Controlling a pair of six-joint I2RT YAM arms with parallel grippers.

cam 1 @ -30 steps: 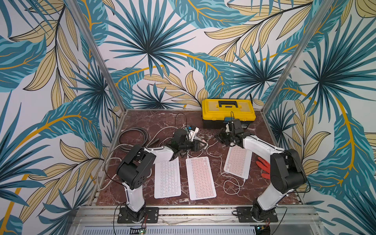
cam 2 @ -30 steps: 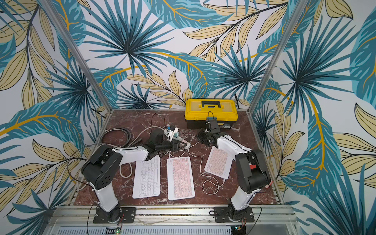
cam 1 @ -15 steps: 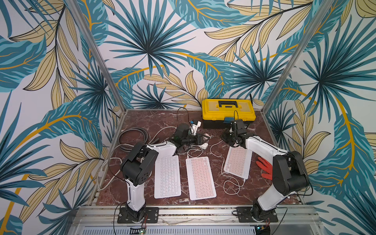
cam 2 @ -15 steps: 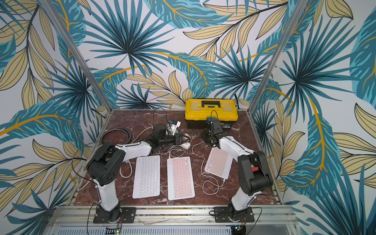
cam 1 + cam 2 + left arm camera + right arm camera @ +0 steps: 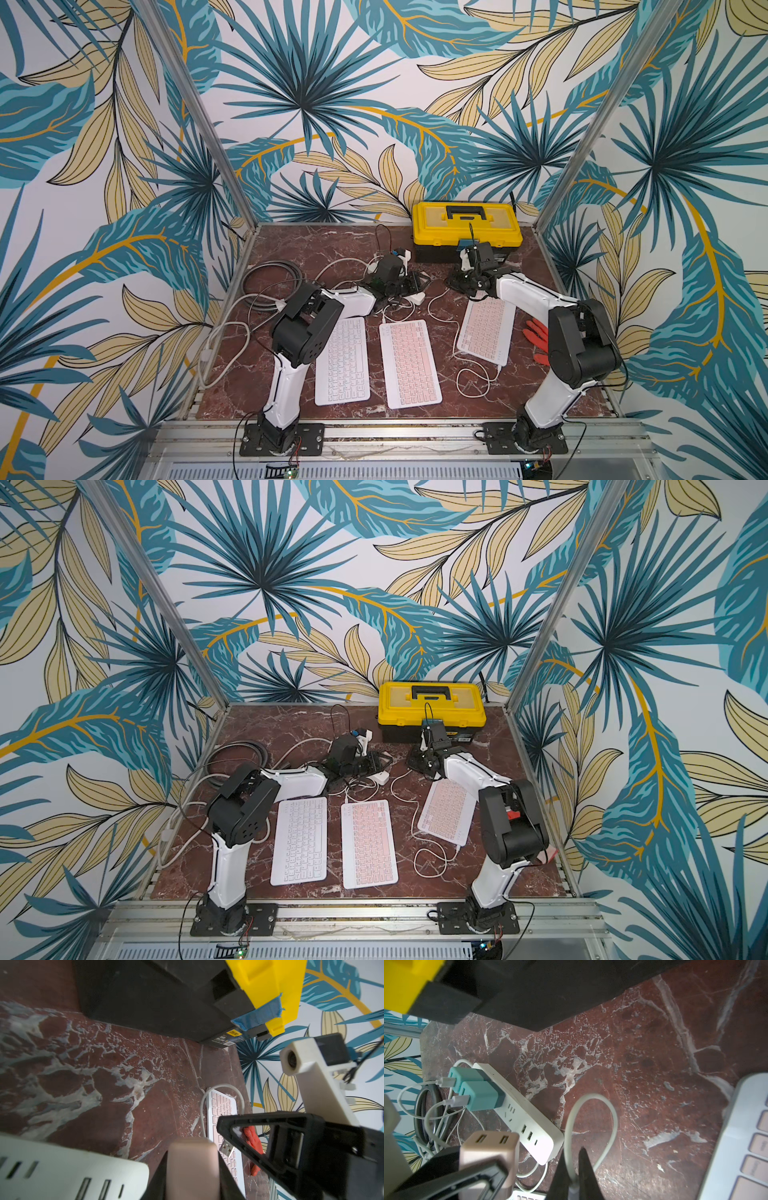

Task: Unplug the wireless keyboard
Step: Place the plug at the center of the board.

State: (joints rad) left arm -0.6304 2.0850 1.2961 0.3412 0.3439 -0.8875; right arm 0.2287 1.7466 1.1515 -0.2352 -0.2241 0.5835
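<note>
The left fingers (image 5: 159, 1182) pinch a pink charger (image 5: 193, 1167) beside the power strip (image 5: 529, 1118). The right fingers (image 5: 586, 1176) clamp the white cable (image 5: 611, 1118); its keyboard (image 5: 486, 332) lies on the bench (image 5: 316, 245) beneath the right arm (image 5: 532, 295).

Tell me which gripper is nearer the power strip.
Left. The left gripper holds a pink charger just beside the strip; the right gripper, pinching a white cable, sits only a little farther from it.

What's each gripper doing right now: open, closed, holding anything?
Left gripper: shut on the pink charger.
Right gripper: shut on the white cable.
</note>
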